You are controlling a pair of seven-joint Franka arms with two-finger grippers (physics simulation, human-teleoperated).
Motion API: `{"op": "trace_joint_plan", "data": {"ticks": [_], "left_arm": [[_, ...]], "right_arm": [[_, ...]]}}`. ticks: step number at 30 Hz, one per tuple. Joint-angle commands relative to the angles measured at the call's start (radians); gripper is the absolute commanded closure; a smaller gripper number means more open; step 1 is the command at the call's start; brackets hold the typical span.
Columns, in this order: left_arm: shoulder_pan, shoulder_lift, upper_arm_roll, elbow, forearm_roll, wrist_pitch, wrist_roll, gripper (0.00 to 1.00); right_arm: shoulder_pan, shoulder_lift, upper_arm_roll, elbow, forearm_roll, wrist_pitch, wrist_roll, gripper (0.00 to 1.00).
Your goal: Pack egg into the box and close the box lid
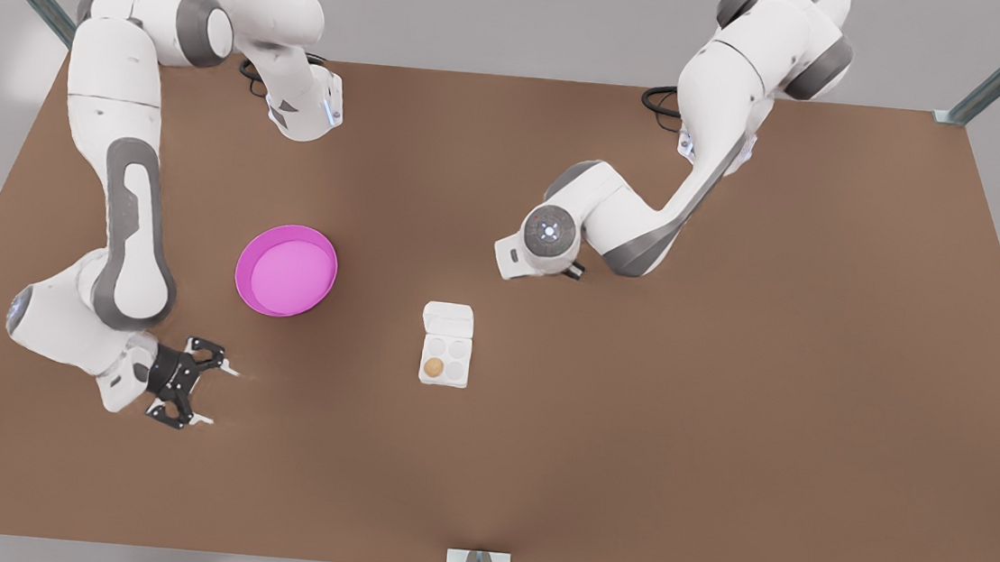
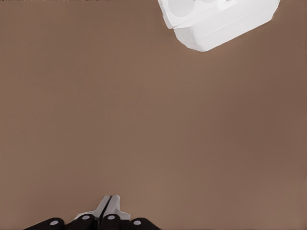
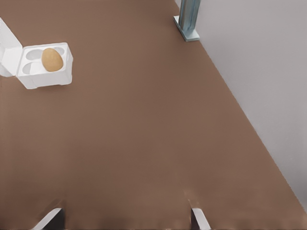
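Front view: box (image 1: 446,346) open, egg (image 1: 433,367) in one cup, box lid (image 1: 449,320) tilted back. Pink dish (image 1: 286,270) nearby. Left claw (image 2: 111,199) closed near box; right claw (image 1: 221,398) spread wide, well apart.

I note the table (image 1: 726,382) looks matt brown. The box (image 1: 446,346) looks smooth matt white; the egg (image 1: 433,367) smooth tan.

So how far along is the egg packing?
Done: the egg sits in a cup of the box. In hand: nothing; the shut left gripper hovers near the open box lid, the open right gripper waits aside. Left: closing the lid.
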Motion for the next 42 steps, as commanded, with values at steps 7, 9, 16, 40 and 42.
{"op": "trace_joint_plan", "data": {"ticks": [7, 9, 16, 40, 42], "left_arm": [[-0.133, 0.141, 0.007, 0.072, 0.008, 0.263, -0.642, 0.79], [-0.139, 0.165, 0.007, 0.091, 0.006, 0.265, -0.640, 0.79], [-0.174, 0.311, 0.058, 0.233, 0.010, 0.345, -0.632, 0.79], [-0.157, 0.363, 0.061, 0.309, -0.010, 0.409, -0.622, 0.79], [-0.147, 0.371, 0.061, 0.328, -0.032, 0.414, -0.611, 0.79]], "right_arm": [[0.174, -0.302, -0.026, 0.163, -0.529, -0.762, 1.946, 0.00], [0.162, -0.428, -0.014, 0.092, -0.547, -0.775, 1.949, 0.00], [0.153, -0.520, -0.019, -0.061, -0.555, -0.730, 1.959, 0.00], [0.107, -0.408, -0.026, 0.052, -0.598, -0.694, 1.945, 0.00], [0.105, -0.400, -0.026, 0.054, -0.598, -0.694, 1.945, 0.00]]}}
